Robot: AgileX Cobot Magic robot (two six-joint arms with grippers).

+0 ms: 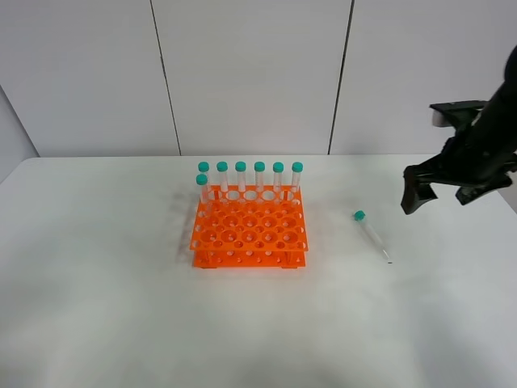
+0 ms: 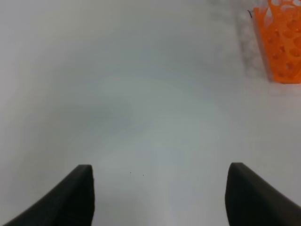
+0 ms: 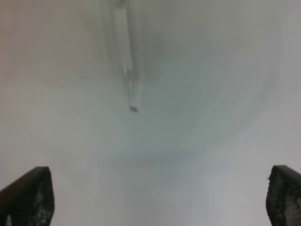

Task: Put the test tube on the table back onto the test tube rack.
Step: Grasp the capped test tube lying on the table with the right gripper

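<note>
Exterior high view: the test tube (image 1: 371,235) lies flat on the table (image 1: 113,307), at three o'clock from the rack (image 1: 249,236) and apart from it. The right gripper (image 1: 440,192) hangs at the tube's two o'clock, spread wide, its arm cut off. The left gripper (image 2: 160,190) shows only in its wrist view, also spread. The right wrist view blurs the tube, with its cap cut off.
</note>
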